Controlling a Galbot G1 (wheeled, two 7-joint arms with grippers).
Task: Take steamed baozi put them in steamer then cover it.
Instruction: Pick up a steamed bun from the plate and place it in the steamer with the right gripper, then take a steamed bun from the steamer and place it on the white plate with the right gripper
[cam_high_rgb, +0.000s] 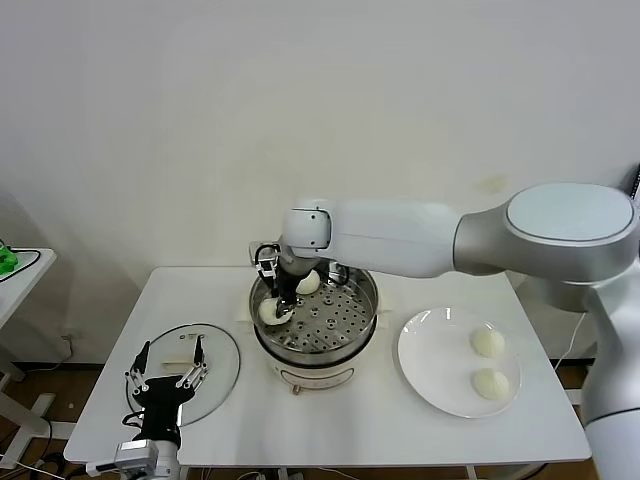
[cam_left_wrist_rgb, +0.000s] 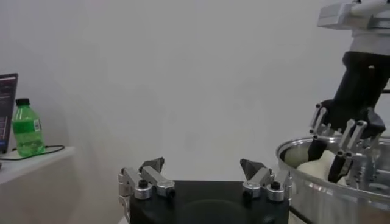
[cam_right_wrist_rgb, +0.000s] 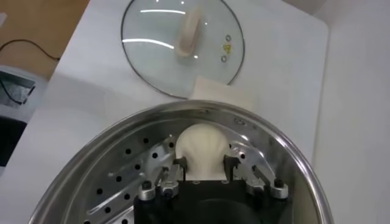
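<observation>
Head view: the right gripper hides part of the bun it pinches inside the steamer, near the rim. The left gripper, spread wide, seems to hover over the lid.

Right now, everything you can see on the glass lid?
The glass lid is a round, clear disc with a thin metal rim and a cream bar handle on top. It lies flat, handle up, on the white table to the left of the steamer, off the pot. The open left gripper is over it; it doesn't touch the lid.
</observation>
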